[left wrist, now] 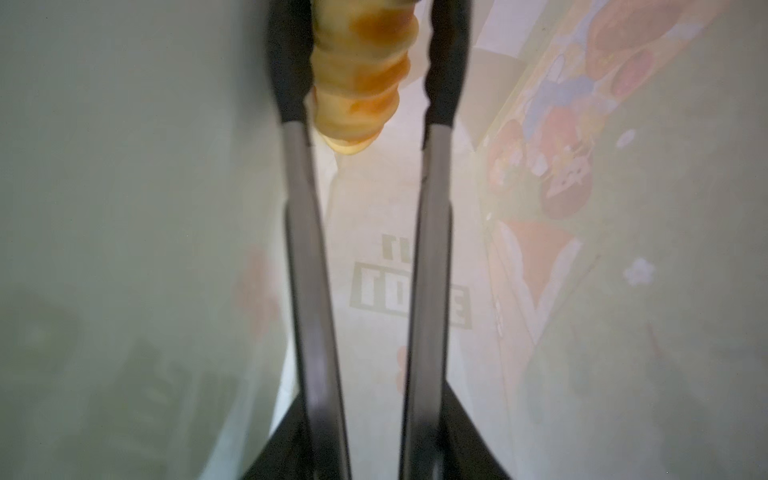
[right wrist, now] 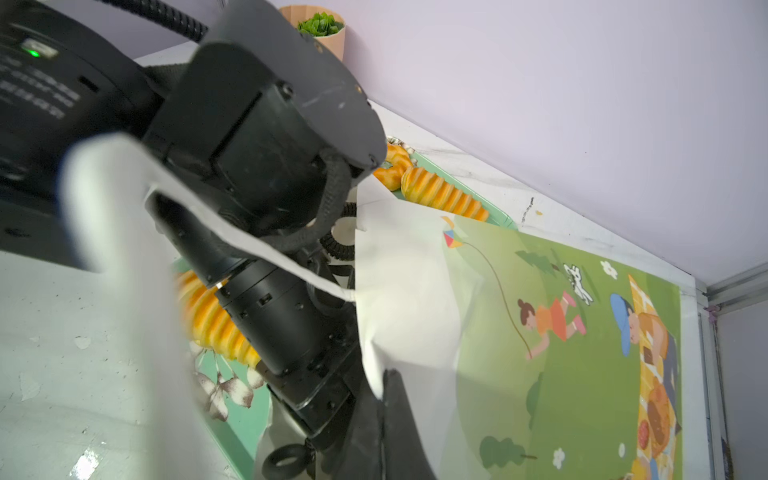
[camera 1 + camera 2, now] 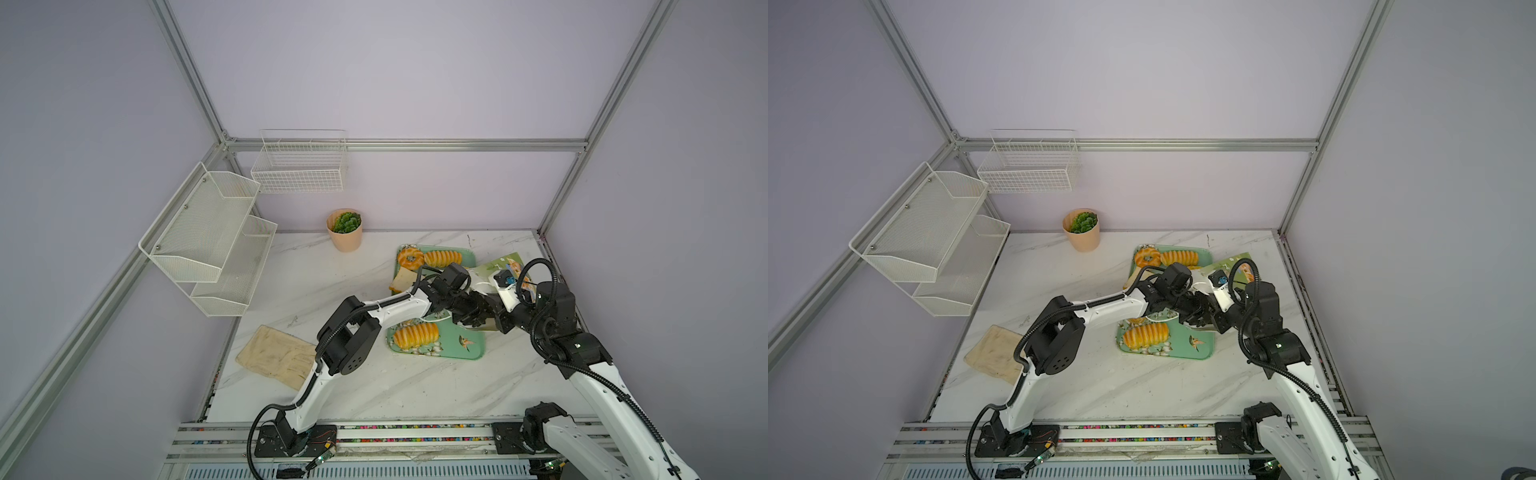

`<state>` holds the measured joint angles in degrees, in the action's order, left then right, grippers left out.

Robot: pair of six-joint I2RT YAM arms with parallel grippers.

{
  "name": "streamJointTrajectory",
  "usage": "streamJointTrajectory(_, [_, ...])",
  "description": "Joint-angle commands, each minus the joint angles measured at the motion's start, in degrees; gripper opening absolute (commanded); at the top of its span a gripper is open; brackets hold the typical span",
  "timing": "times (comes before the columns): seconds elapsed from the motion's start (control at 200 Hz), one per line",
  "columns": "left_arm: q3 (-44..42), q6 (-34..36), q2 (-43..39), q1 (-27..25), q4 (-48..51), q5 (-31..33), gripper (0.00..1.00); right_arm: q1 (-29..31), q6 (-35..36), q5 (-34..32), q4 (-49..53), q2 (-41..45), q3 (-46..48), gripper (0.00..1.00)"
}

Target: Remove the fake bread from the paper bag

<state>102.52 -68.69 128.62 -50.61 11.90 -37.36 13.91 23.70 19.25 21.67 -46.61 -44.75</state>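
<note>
Top views, bag: the paper bag [image 3: 508, 262] lies on its side at the far right of the table [image 3: 332, 395], and both arms meet at its mouth.
Top views, bread out: donut [image 3: 410, 258], far loaf [image 3: 443, 257] and toast slice [image 3: 403, 280] lie together beyond the arms. The near loaf [image 3: 1146, 335] lies on the green tray [image 3: 1204, 353].
Left wrist, tool: the left gripper [image 1: 376, 440] holds tongs [image 1: 307, 249] that reach inside the bag. Their tips are partly apart with the inside loaf [image 1: 357, 75] between them. It touches one tip, with a thin gap at the other.
Right wrist, grip: the right gripper [image 2: 384, 390] is pinched tight on the bag's white edge.

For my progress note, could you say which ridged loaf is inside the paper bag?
The ridged loaf between the tongs in the left wrist view; the far loaf and near loaf lie on green trays.
</note>
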Motion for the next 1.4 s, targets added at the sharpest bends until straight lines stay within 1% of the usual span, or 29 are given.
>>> streamJointTrajectory(0.0, [6.5, 4.5, -1.1, 0.4, -3.9, 1.4, 0.22, 0.5, 1.8, 3.0, 2.3, 1.6, -2.7, 0.00])
streamJointTrajectory(0.06, [6.5, 6.4, -2.2, 0.5, -2.1, 2.3, 0.10, 0.5, 2.0, 1.8, 2.8, 1.9, -2.9, 0.00])
streamJointTrajectory(0.125, [6.1, 8.0, -3.7, 0.4, -0.3, 2.9, 0.00, 0.5, 2.0, 0.1, 2.9, 2.1, -3.0, 0.00])
streamJointTrajectory(0.305, [0.6, 9.7, -9.2, 0.6, 1.0, 3.7, 0.00, 0.4, 2.2, -6.2, 2.7, 2.7, -3.0, 0.00])
streamJointTrajectory(0.425, [-5.6, 10.6, -14.1, 0.8, 1.4, 4.6, 0.00, 0.5, 2.2, -9.4, 2.9, 3.6, -2.7, 0.00])
streamJointTrajectory(0.665, [-14.7, 12.3, -22.2, 0.9, 2.7, 2.9, 0.00, 0.5, 0.6, -15.5, 0.9, 4.2, -2.6, 0.00])
streamJointTrajectory(0.825, [-18.3, 15.0, -26.0, 0.9, 5.4, 1.9, 0.00, 0.5, -0.5, -17.0, -0.5, 4.1, -2.4, 0.00])
streamJointTrajectory(0.985, [-22.6, 17.6, -30.3, 0.8, 5.6, 0.6, 0.00, 0.4, -1.1, -18.1, -2.0, 3.4, -2.6, 0.00])
streamJointTrajectory(1.15, [-25.8, 21.8, -34.7, 0.8, 5.9, 1.6, 0.00, 0.5, -1.1, -17.7, -3.0, 2.8, -2.4, 0.00])
streamJointTrajectory(1.395, [-30.3, 26.9, -40.0, 0.6, 4.6, 5.4, 0.00, 0.4, -0.9, -18.3, -3.8, 2.5, -2.4, 0.00])
